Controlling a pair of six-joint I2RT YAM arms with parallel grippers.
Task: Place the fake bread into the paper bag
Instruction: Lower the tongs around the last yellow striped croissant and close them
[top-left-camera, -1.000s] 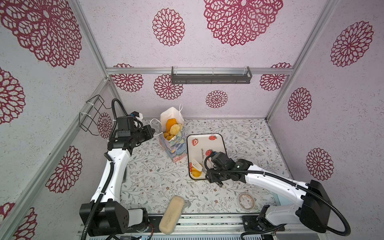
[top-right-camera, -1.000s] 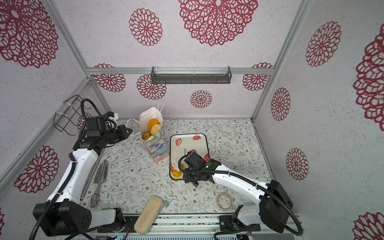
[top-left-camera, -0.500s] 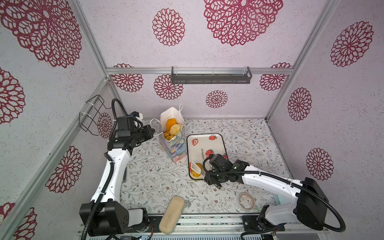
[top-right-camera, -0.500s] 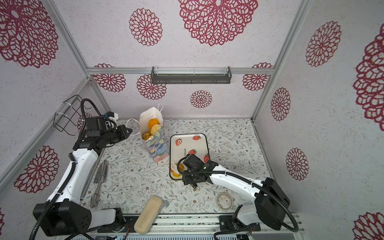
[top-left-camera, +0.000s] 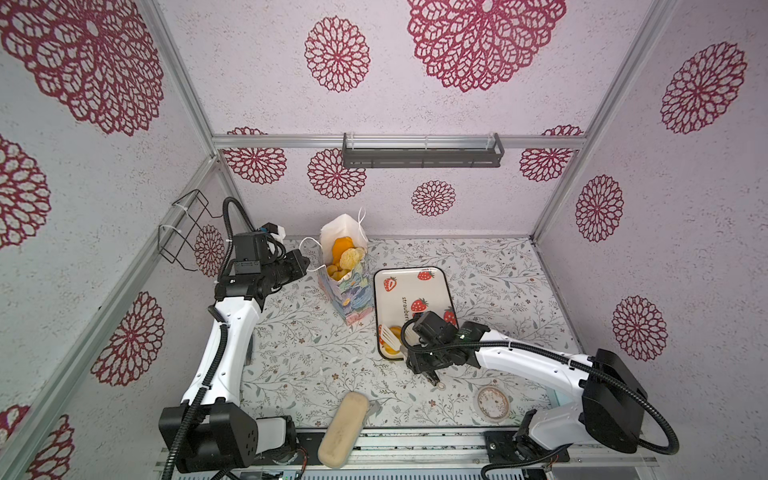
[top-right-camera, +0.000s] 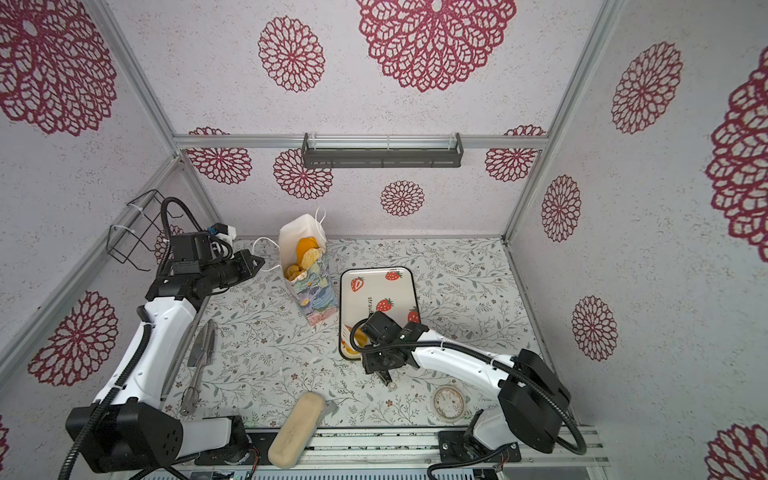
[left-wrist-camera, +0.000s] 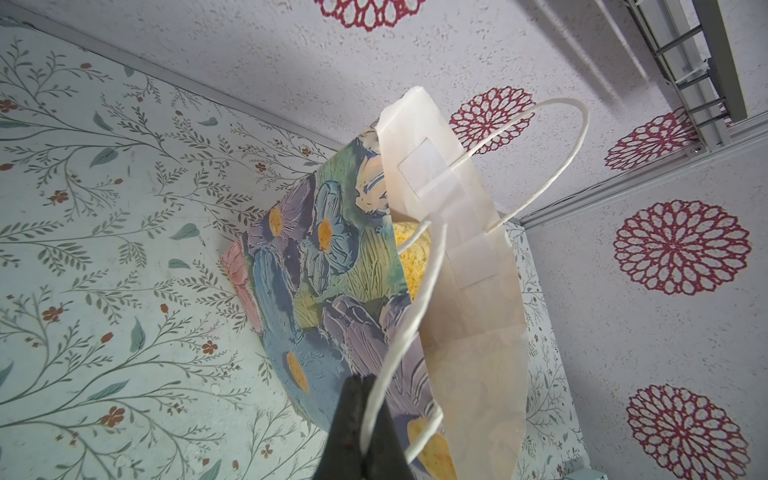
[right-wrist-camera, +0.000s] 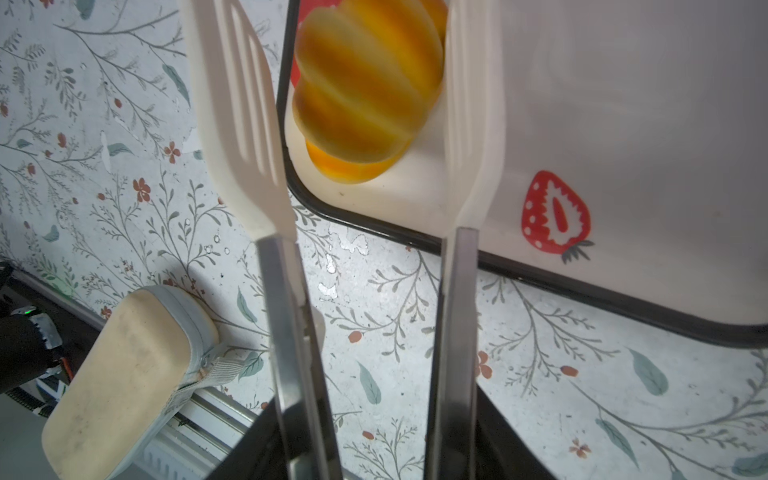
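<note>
Paper bag (top-left-camera: 349, 286) (top-right-camera: 316, 299) (left-wrist-camera: 332, 270), tall and narrow, white inside, with blue, purple and pink painted flowers outside. It stands on the leaf-print table (top-left-camera: 291, 345) (top-right-camera: 257, 332) at about 11 o'clock from table centre, mouth open. Several glossy golden-orange toy pastries (top-left-camera: 343, 249) (top-right-camera: 305, 249) are piled inside up near the rim; the left wrist view shows one yellow piece (left-wrist-camera: 411, 253) past the bag's edge.

Left gripper (top-left-camera: 305, 262) (top-right-camera: 259, 262) (left-wrist-camera: 361, 436) is at 9 o'clock of the bag's mouth. Its black jaws are pressed fully together on the near white cord handle (left-wrist-camera: 415, 316), which loops from the bag to the fingers.

White rectangular tray (top-left-camera: 432, 291) (top-right-camera: 399, 291) (right-wrist-camera: 623, 124), dark rim, strawberry print, lies just beside the bag at its 3 o'clock. A ribbed golden-orange toy bun (top-left-camera: 395, 332) (top-right-camera: 360, 340) (right-wrist-camera: 365, 83) sits in the tray's 7 o'clock corner. An orange sliver shows under it; second piece or reflection, cannot tell.

Right gripper (top-left-camera: 417, 338) (top-right-camera: 365, 332) is part-closed around a pair of metal tongs with white slotted tips (top-left-camera: 387, 334) (top-right-camera: 347, 332) (right-wrist-camera: 232, 124). The tong tips stand apart, one on each side of the bun; one hangs outside the tray rim. Contact with the bun not clear.

Long pale beige rounded block (top-left-camera: 343, 428) (top-right-camera: 295, 430) (right-wrist-camera: 120, 374) lies at 6 o'clock, overhanging the table's front edge.
</note>
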